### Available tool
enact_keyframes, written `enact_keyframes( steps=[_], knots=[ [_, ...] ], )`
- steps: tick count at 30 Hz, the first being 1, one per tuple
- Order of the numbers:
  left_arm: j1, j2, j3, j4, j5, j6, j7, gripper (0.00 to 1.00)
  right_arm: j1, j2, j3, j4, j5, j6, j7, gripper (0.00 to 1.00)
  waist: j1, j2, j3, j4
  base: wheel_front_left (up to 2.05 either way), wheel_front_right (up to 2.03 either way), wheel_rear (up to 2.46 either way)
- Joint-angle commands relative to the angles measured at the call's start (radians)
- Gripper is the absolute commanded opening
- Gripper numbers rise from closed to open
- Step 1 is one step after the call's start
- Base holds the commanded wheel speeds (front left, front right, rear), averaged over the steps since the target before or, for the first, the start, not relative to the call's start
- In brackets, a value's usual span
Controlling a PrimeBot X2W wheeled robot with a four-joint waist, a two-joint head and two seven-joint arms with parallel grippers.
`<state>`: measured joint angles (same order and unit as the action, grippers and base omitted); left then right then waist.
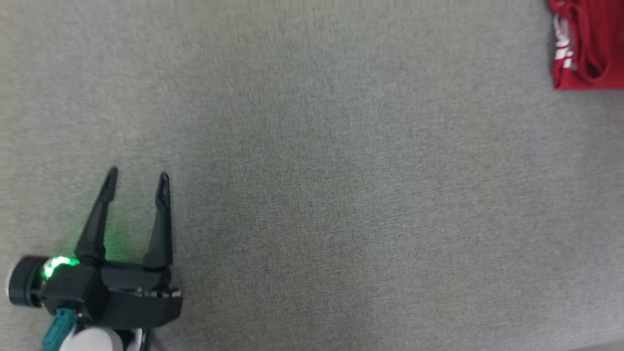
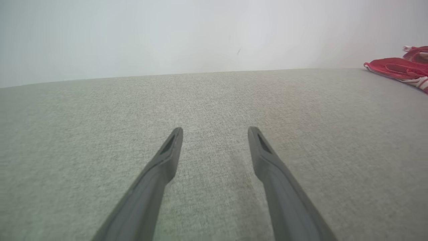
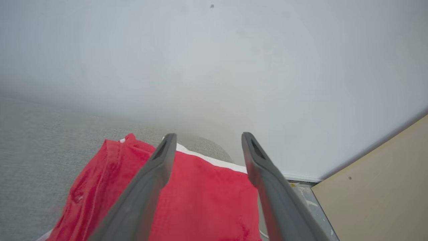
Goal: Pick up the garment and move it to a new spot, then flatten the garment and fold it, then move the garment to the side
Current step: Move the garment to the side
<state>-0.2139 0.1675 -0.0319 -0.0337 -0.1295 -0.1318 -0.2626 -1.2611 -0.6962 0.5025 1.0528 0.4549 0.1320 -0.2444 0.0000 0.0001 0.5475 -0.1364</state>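
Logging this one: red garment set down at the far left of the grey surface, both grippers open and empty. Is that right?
Not the left: the head view shows the red garment at the far right of the grey surface. Both the left gripper and the right gripper are open and empty, as stated.

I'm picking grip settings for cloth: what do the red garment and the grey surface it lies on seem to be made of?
Red garment with white trim: soft, matte cloth, possibly cotton knit or fleece; it lies limp with creases and folded layers.
Grey surface: matte woven fabric, like upholstery; a fine heathered weave shows.
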Motion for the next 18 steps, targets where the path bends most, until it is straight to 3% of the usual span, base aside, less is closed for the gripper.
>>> enact_keyframes(
  steps=[1, 12, 18],
  knots=[
    [0.020, -0.007, 0.003, 0.007, -0.009, 0.002, -0.003, 1.00, 0.031, 0.014, -0.006, -0.015, 0.002, -0.003, -0.009, 1.00, 0.0000, -0.0001, -0.074, 0.008, 0.00, 0.00, 0.00],
    [0.120, -0.051, 0.022, 0.062, -0.025, 0.002, -0.003, 1.00, 0.308, 0.164, -0.115, -0.253, 0.010, -0.003, -0.021, 1.00, 0.0000, -0.0001, -0.292, 0.057, 0.00, 0.00, 0.00],
    [0.160, -0.046, 0.028, 0.087, -0.039, 0.002, -0.003, 1.00, 0.485, 0.236, -0.200, -0.358, -0.019, -0.003, -0.020, 1.00, 0.0000, -0.0001, -0.374, 0.089, 0.00, 0.00, 0.00]
  ],
)
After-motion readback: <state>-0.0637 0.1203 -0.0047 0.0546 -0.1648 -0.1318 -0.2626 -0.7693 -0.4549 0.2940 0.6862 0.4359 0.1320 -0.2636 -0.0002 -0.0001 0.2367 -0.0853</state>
